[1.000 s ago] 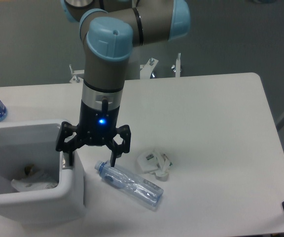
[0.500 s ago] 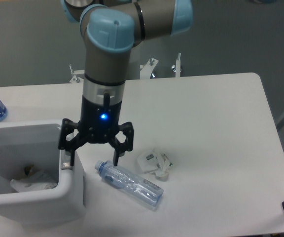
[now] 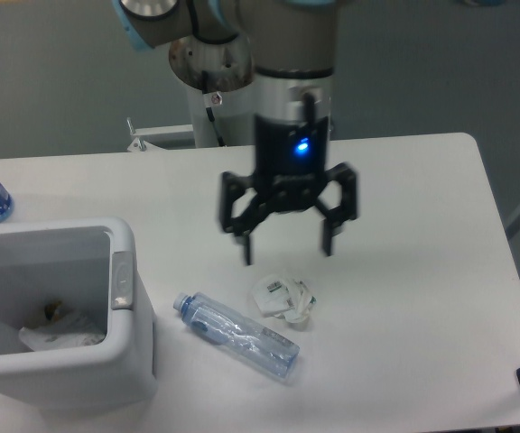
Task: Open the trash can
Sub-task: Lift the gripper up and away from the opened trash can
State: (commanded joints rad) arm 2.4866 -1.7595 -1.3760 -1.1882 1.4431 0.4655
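Gripper (image 3: 287, 249) on my camera hangs with fingers spread wide, gripping nothing, above the table (image 3: 404, 198), near crumpled packaging (image 3: 283, 299). I see the trash can (image 3: 125, 347) at front-left, uncovered, beside a clear bottle (image 3: 237, 335).

A single fixed camera looks down at a steep angle from above the near edge of the white table (image 3: 404, 198), facing the arm's base (image 3: 208, 68) at the far side. It stands at a middle distance: the table fills most of the picture, its right and far edges show, its left side is cut off. Grey floor runs beyond the far edge. The trash can (image 3: 125, 347) sits at the lower left, cropped by the frame's left border.
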